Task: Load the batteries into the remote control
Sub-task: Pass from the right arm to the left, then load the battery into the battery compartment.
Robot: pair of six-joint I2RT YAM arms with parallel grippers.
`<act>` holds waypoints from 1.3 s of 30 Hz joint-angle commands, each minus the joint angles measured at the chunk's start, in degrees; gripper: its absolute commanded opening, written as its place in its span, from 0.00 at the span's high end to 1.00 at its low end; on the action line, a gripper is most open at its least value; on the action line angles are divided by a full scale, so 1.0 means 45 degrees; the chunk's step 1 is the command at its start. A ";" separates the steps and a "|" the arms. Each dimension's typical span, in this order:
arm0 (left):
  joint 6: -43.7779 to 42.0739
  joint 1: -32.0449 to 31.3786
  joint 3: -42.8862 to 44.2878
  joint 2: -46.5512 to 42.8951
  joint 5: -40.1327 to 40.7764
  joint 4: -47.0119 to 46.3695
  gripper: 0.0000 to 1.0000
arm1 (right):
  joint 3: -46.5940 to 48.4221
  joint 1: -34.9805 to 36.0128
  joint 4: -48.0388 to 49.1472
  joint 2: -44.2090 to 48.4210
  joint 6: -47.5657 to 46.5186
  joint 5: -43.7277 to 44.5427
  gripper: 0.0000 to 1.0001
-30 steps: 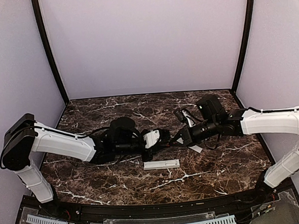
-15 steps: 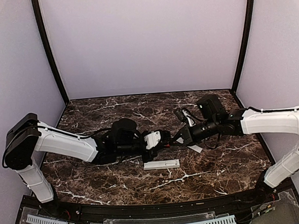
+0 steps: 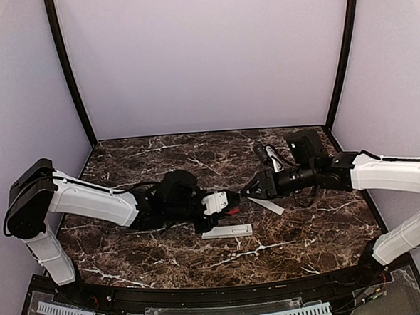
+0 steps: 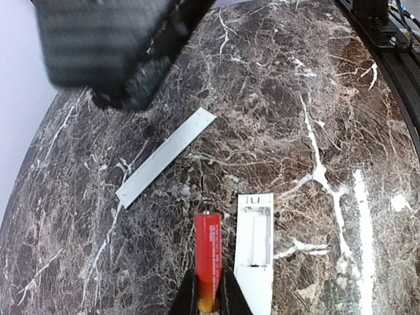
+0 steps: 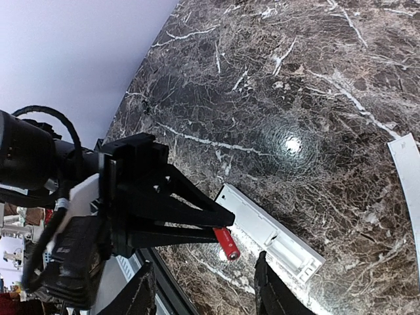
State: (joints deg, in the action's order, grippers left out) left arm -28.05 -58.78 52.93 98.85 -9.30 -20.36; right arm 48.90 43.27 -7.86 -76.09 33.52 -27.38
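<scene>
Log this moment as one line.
left gripper shut on battery | right gripper open | remote control on table, compartment open | white strip on table

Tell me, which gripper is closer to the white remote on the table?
Left. The left gripper, holding a red battery, sits right beside the remote; the right gripper hangs farther back, beyond the white strip.
</scene>
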 commanded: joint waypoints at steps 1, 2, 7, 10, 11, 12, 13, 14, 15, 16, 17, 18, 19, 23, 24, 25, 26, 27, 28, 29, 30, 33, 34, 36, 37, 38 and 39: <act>0.0055 -0.0081 0.0741 0.0163 0.0181 0.2450 1.00 | -0.0618 -0.0231 -0.0323 0.0998 0.0045 0.0796 0.50; 0.0075 -0.0081 0.0818 0.0212 0.0194 0.2638 1.00 | -0.0717 -0.0275 -0.0458 0.1142 0.0019 0.0886 0.49; 0.0449 -0.0159 0.2166 0.0773 0.0226 0.4573 1.00 | -0.1017 -0.0399 -0.1137 0.1400 -0.0267 0.1243 0.46; 0.0752 -0.0273 0.2903 0.1185 0.0451 0.5188 1.00 | -0.1109 -0.0454 -0.1339 0.1512 -0.0440 0.1201 0.45; 0.0845 -0.0339 0.2983 0.1258 0.0458 0.5305 1.00 | -0.1135 -0.0472 -0.1369 0.1543 -0.0471 0.1201 0.44; 0.0854 -0.0386 0.3145 0.1296 0.0444 0.5354 1.00 | -0.1167 -0.0505 -0.1392 0.1600 -0.0504 0.1193 0.44; 0.0817 -0.0485 0.3241 0.1393 0.0435 0.5498 1.00 | -0.1203 -0.0539 -0.1415 0.1644 -0.0523 0.1200 0.43; 0.0762 -0.0537 0.3425 0.1462 0.0492 0.5588 1.00 | -0.1227 -0.0592 -0.1442 0.1664 -0.0550 0.1201 0.43; 0.0681 -0.0615 0.3537 0.1650 0.0537 0.5811 1.00 | -0.1256 -0.0677 -0.1465 0.1706 -0.0566 0.1215 0.43; 0.0645 -0.0641 0.3753 0.1746 0.0615 0.6101 1.00 | -0.1258 -0.0751 -0.1517 0.1731 -0.0566 0.1242 0.43; 0.0633 -0.0661 0.3857 0.1921 0.0667 0.6231 1.00 | -0.1258 -0.0838 -0.1550 0.1744 -0.0555 0.1272 0.43; 0.0640 -0.0664 0.3984 0.1989 0.0750 0.6406 1.00 | -0.1249 -0.0905 -0.1573 0.1787 -0.0554 0.1278 0.42; 0.0617 -0.0671 0.4021 0.2094 0.0785 0.6442 1.00 | -0.1247 -0.0962 -0.1574 0.1809 -0.0554 0.1276 0.42; 0.0609 -0.0673 0.4391 0.2361 0.0680 0.6552 1.00 | -0.1239 -0.1112 -0.1517 0.1654 -0.0602 0.1336 0.41; 0.0599 -0.0680 0.4479 0.2424 0.0719 0.6682 1.00 | -0.1239 -0.1135 -0.1484 0.1570 -0.0621 0.1330 0.41; 0.0607 -0.0670 0.4657 0.2554 0.0826 0.6746 1.00 | -0.1239 -0.1155 -0.1426 0.1474 -0.0645 0.1336 0.41; 0.0608 -0.0679 0.4749 0.2665 0.0880 0.6891 1.00 | -0.1253 -0.1176 -0.1368 0.1360 -0.0651 0.1364 0.41; 0.0628 -0.0670 0.4886 0.2713 0.0920 0.6968 1.00 | -0.1258 -0.1192 -0.1285 0.1265 -0.0649 0.1375 0.41; 0.0677 -0.0673 0.4960 0.2768 0.0917 0.7064 0.99 | -0.1275 -0.1196 -0.1213 0.1131 -0.0641 0.1393 0.41; 0.0712 -0.0670 0.5075 0.2793 0.0842 0.7093 0.98 | -0.1292 -0.1211 -0.1129 0.1073 -0.0633 0.1396 0.41; 0.0767 -0.0678 0.5114 0.2837 0.0800 0.7105 0.97 | -0.1297 -0.1216 -0.1057 0.1041 -0.0615 0.1396 0.41; 0.0784 -0.0679 0.5245 0.3023 0.0664 0.7119 0.96 | -0.1289 -0.1281 -0.0955 0.0974 -0.0561 0.1467 0.41; 0.0799 -0.0670 0.5287 0.3153 0.0682 0.7194 0.96 | -0.1243 -0.1315 -0.0977 0.0946 -0.0572 0.1473 0.40; 0.0814 -0.0673 0.5472 0.3317 0.0715 0.7407 0.96 | -0.1102 -0.1422 -0.1081 0.0887 -0.0684 0.1474 0.40; 0.0838 -0.0670 0.5599 0.3361 0.0698 0.7520 0.95 | -0.1034 -0.1462 -0.1141 0.0840 -0.0748 0.1484 0.40; 0.0891 -0.0668 0.5659 0.3443 0.0611 0.7546 0.95 | -0.0984 -0.1511 -0.1203 0.0807 -0.0793 0.1492 0.40; 0.0945 -0.0668 0.5753 0.3473 0.0577 0.7614 0.95 | -0.0941 -0.1536 -0.1227 0.0776 -0.0821 0.1508 0.40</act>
State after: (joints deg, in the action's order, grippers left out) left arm -24.86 -61.67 76.62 113.38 -5.96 10.63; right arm 43.59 37.26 -13.78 -71.59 31.31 -21.56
